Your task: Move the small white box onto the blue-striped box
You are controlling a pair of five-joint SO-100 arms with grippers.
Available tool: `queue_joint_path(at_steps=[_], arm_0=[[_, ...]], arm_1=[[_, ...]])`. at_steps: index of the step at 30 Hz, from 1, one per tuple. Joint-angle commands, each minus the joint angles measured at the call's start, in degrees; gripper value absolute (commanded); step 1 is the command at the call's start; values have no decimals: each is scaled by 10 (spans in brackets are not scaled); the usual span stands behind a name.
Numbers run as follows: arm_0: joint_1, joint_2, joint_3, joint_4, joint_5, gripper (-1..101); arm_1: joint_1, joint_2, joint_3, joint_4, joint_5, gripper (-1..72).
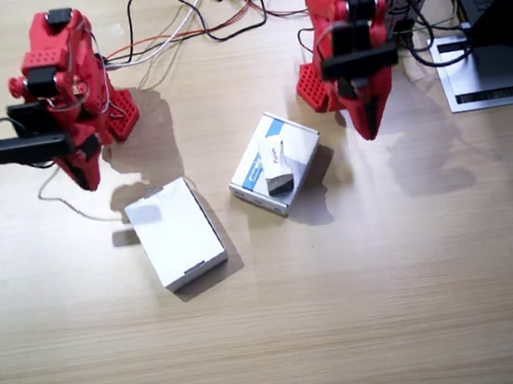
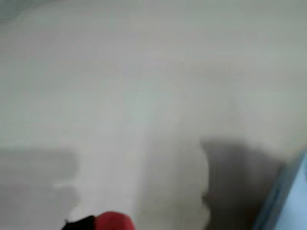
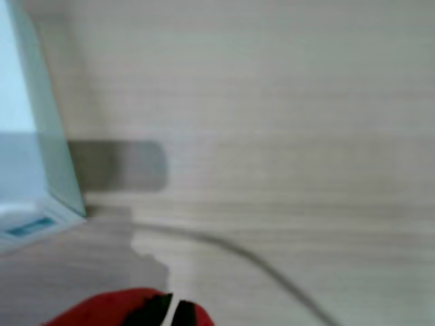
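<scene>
Resting on the flat blue-striped box (image 1: 290, 147), the small white box (image 1: 276, 165) lies released; hand states unclear.

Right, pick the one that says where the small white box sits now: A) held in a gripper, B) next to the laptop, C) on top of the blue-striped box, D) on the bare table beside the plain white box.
C: in the fixed view the small white box rests on top of the blue-striped box, with neither the left gripper nor the right gripper touching it.
</scene>
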Motion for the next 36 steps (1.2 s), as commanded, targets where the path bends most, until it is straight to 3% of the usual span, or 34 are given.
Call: queue_joint_path(at_steps=[1,4,36], arm_0=[[-33,12,118,-40,4,-1],[-53,13,127,-34,47,-1],[-71,13,127,-32,71,-1]], arm_1=[[18,29,54,-14,-40,1],[6,42,54,-13,1,1],[6,42,54,-11,-12,2]])
